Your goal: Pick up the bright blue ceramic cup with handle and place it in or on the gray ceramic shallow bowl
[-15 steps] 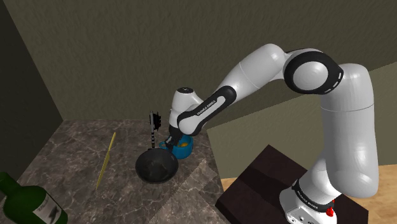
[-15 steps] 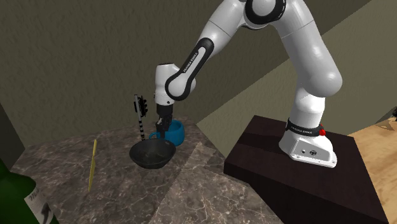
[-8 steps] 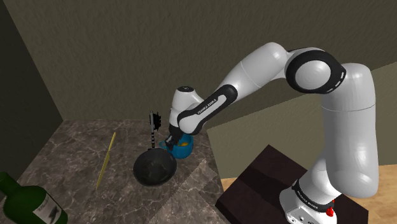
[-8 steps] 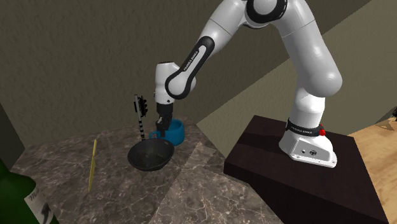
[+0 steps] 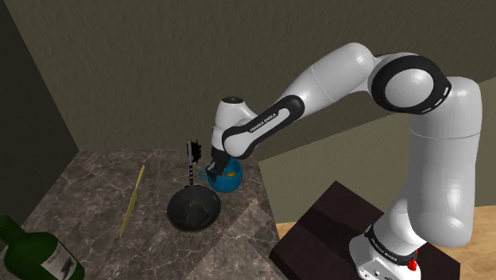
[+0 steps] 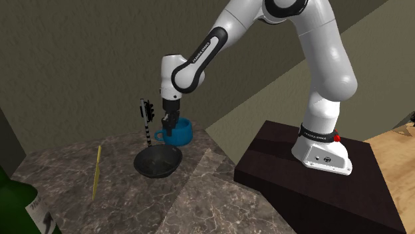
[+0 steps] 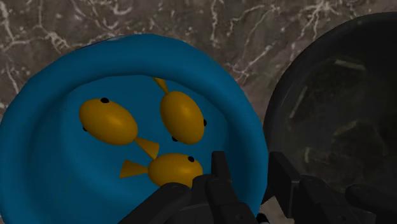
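Note:
The bright blue cup with orange fish painted inside hangs just above the marble counter, beside the far rim of the dark grey shallow bowl. My gripper is shut on the cup's wall, one finger inside and one outside. In the second exterior view the cup shows its handle toward that view's left, with the gripper on the cup's left rim. In the wrist view the gripper clasps the cup at its rim, and the bowl lies right beside it.
A black upright utensil stands close behind the bowl. A thin yellow stick lies on the marble counter, and a green bottle stands at the near corner. The dark stand lies past the counter's edge.
The gripper has risen with the cup, lifting it off the counter beside the bowl. The bowl slid slightly toward the shoulder view's left earlier.

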